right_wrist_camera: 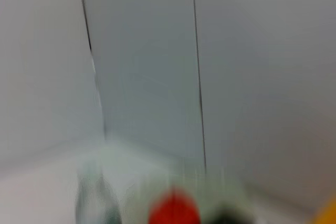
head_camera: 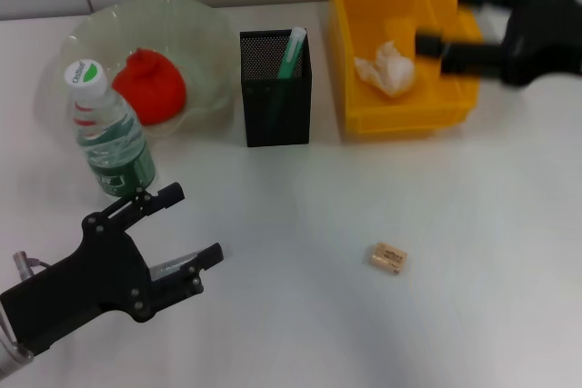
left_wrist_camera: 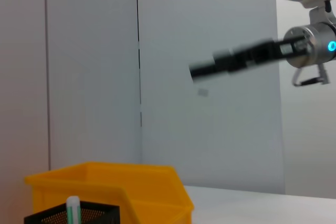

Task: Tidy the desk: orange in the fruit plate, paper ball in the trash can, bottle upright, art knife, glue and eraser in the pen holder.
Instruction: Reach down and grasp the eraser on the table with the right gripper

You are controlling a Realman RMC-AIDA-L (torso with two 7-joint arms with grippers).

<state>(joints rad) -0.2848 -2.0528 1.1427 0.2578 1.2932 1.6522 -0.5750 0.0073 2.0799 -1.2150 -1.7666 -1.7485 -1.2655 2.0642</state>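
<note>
Eraser [head_camera: 388, 258] lies flat, long axis running left-right, slightly skewed.

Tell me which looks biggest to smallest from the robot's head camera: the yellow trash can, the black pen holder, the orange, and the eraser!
1. Trash can, the biggest.
2. Pen holder and orange: the pen holder looks bigger, so it comes first.
3. Eraser, clearly the smallest.
</note>
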